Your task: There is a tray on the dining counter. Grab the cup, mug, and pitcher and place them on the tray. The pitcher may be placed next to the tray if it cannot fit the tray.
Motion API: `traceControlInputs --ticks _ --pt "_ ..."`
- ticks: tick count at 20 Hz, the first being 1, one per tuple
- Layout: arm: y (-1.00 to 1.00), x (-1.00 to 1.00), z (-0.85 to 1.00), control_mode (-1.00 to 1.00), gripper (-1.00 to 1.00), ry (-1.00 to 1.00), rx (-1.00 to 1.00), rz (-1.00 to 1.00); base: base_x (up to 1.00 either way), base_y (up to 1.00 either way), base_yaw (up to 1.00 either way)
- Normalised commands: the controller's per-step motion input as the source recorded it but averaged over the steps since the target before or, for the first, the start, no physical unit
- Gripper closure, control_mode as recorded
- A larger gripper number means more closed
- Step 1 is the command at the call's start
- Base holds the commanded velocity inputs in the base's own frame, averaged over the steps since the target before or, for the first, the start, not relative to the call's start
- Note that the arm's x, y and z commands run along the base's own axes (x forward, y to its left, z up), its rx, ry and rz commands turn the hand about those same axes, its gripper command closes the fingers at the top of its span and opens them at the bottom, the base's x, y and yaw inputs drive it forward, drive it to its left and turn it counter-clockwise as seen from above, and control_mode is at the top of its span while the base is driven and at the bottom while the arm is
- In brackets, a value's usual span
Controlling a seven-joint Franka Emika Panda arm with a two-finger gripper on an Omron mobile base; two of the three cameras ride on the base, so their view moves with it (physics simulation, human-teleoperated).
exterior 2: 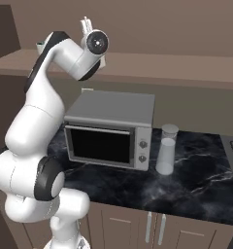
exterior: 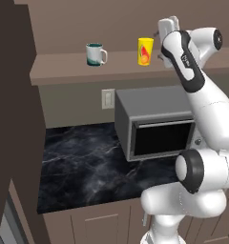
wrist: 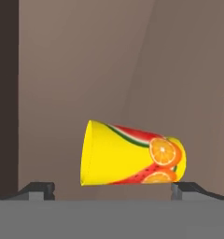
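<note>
1. My gripper (wrist: 112,190): fingers spread wide, grasping nothing, raised at shelf height just right of the cup.
2. Advice: I should centre the tumbler between both pads before clenching.
3. Cup (exterior: 145,51): yellow, fruit-printed, upright on the far shelf (exterior: 64,66).
4. Mug (exterior: 95,54): left of it, apart.
</note>
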Motion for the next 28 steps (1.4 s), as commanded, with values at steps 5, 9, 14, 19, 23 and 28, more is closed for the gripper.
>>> traceControlInputs --ticks 5,9,14,19,23,28 --pt "0.0 0.11 -0.09 -1.0 -1.0 0.0 0.0 0.0 0.0 0.0 0.0" --pt "0.0 0.17 -0.02 -1.0 -1.0 0.0 0.0 0.0 0.0 0.0 0.0" --pt "0.01 0.19 -0.01 -1.0 -1.0 0.0 0.0 0.0 0.0 0.0 0.0" --pt "0.03 0.2 0.0 -1.0 -1.0 0.0 0.0 0.0 0.0 0.0 0.0" --pt "0.01 0.13 0.0 -1.0 -1.0 0.0 0.0 0.0 0.0 0.0 0.0" --pt "0.0 0.03 -0.03 -1.0 -1.0 0.0 -0.01 0.0 0.0 0.0 0.0"
